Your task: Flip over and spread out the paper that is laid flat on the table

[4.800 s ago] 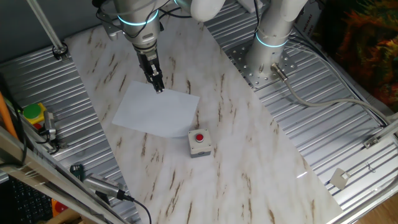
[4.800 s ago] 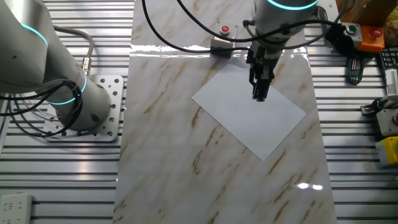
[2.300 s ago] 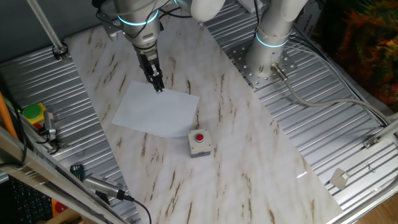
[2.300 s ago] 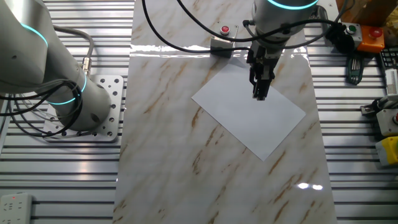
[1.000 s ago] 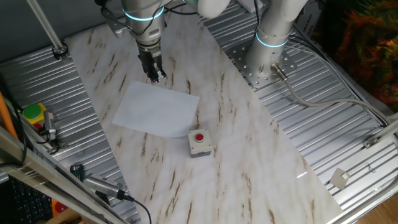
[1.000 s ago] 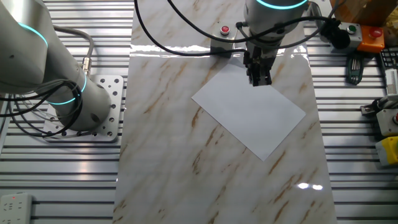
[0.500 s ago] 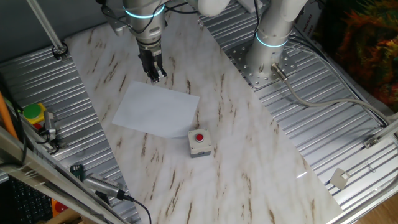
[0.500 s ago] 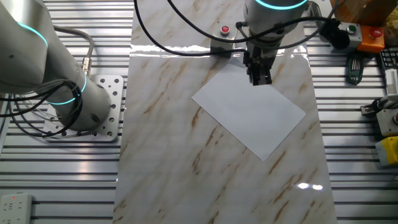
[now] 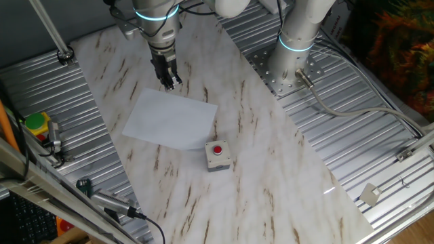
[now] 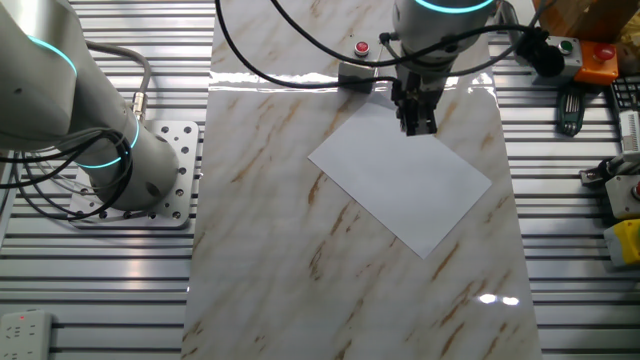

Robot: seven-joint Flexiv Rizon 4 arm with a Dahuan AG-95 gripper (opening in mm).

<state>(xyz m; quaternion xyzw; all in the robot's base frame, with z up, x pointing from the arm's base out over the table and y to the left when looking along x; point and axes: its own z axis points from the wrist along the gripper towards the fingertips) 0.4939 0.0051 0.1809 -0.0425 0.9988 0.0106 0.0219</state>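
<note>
One fixed view, white paper (image 9: 169,120) lying flat on the marble counter (image 9: 271,169), claw (image 9: 169,83) above the sheet's far corner, fingers empty, grey red-button box (image 9: 217,155) beside the paper's near edge.

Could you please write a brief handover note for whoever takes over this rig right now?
Tool: holds nothing, poised above the far edge of the paper; I cannot tell whether it is open or shut.
Paper: lies flat on the table, beside the grey box with the red button.
Done: I cannot tell from these views whether the sheet has been turned.
Left: confirm the flip; if it is undone, grip an edge, turn the sheet and spread it out.
</note>
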